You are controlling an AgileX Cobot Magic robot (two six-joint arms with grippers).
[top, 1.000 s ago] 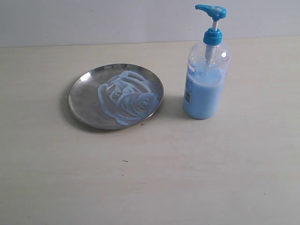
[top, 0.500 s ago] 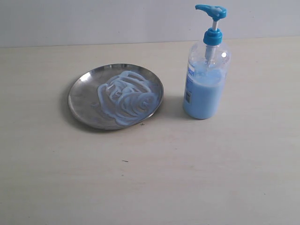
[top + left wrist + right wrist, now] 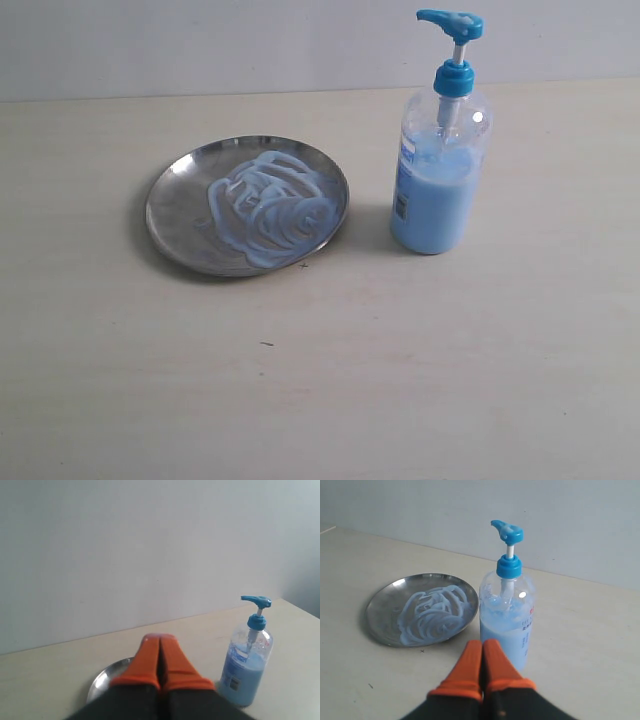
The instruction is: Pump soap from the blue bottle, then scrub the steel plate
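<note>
Steel first: we count one steel plate (image 3: 170, 205) on the table (image 3: 400, 360), swirled with soap (image 3: 268, 212), and one blue bottle (image 3: 436, 195) upright near it, not touching. Our left gripper (image 3: 160, 640) and right gripper (image 3: 482, 645) press their orange fingers (image 3: 469, 669) together, holding nothing.

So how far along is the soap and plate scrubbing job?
Done, apparently: soap lies in swirled streaks across the steel plate, so pumping and spreading look finished. In hand: nothing; left gripper and right gripper are shut, empty, clear of the blue bottle. Left: little visible, perhaps more scrubbing.
</note>
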